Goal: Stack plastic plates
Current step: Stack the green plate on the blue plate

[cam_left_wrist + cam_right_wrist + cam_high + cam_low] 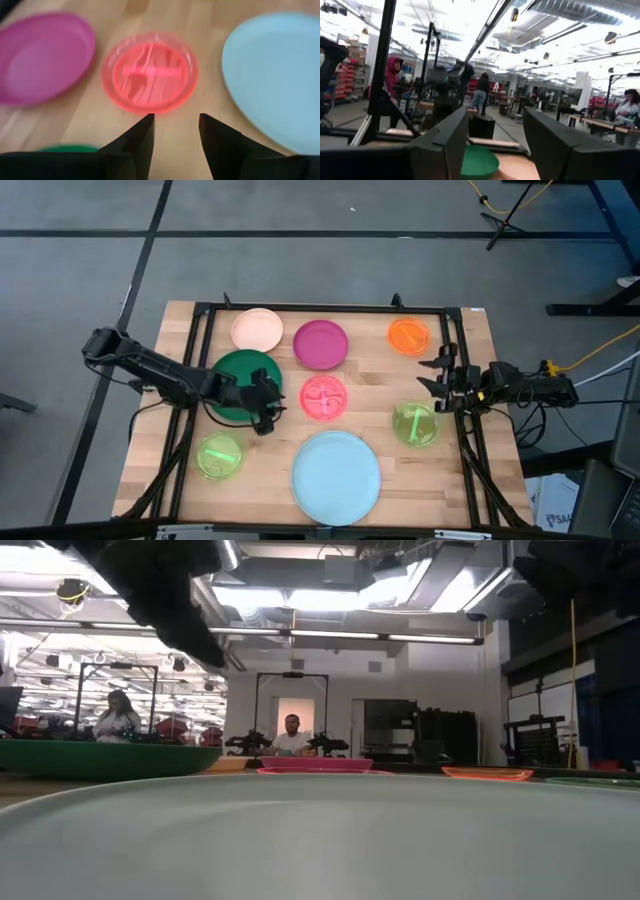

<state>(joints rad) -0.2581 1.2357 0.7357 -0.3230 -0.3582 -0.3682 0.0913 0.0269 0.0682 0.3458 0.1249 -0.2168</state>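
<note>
Plates of seven kinds lie single on the worktop [180,330] in the high view, none stacked yet: the peach plate [257,329], the magenta plate [321,344] and the orange plate [408,335] along the far side, the dark green plate [235,377] and the pink plate [323,397] in the middle row, the two lime plates [219,456] [414,423] and the large light blue plate [336,476] near us. The left pincer [266,402] hangs at the green plate's edge, pointed toward the pink one. The right pincer [440,375] waits at the right edge, between the orange and the lime plate, fingers apart and empty.

From the low view we see mostly the blue plate's rim [320,830] filling the front, and the green plate [95,757] on the left; it seems the dark arm hangs above it, but this view is poor for judging height.

In the left wrist view the pincer [176,131] is open and holds nothing, and the pink plate [149,72] lies just ahead of the fingertips. To grasp well, we judge one finger must go under the thin rim and the other over it, coming low and nearly flat.

In the right wrist view the right pincer [495,135] is open and empty, looking across the green plate [478,162] into the room.
</note>
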